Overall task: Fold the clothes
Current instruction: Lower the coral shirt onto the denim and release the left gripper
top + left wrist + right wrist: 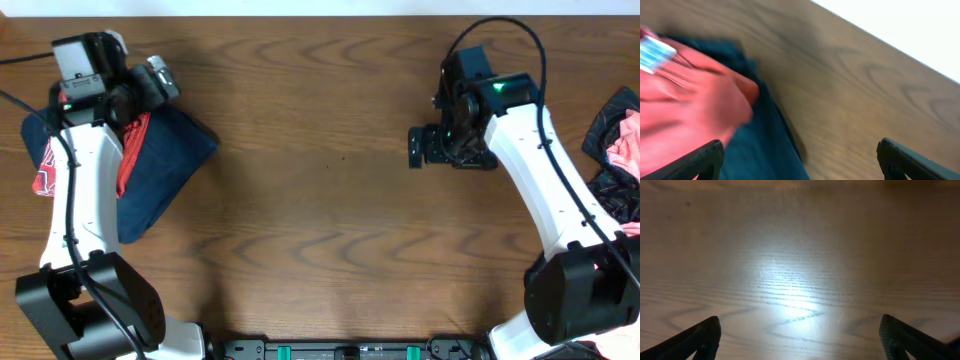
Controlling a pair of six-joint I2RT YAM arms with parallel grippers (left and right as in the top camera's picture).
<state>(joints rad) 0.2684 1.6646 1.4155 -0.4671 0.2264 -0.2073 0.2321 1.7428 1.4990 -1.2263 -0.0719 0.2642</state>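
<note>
Both pincers are released: each wrist view shows only dark fingertips [702, 160] poking in at the bottom corners, spread wide with nothing between them. The right gripper [802, 340] hangs over bare wood with a bright glare on it. Below the left gripper [800, 162] the picture is smeared, so the red garment [690, 100] and its pale tag [655, 52] are hard to read. The navy garment [765, 150] runs beneath it. From overhead, the navy garment [165, 165] lies at the table's left side, partly hidden by the white left arm. Its long axis slants from the far left toward the near side, and one corner points at the table's middle. Red cloth [135, 145] shows on both sides of the arm. The table [330, 230] is open wood across the middle. At the right edge, a black and pink pile [620, 150] is cut off by the frame. The left gripper [165, 80] sits at the navy garment's far edge, and the right gripper [418, 147] is well apart from both heaps.
</note>
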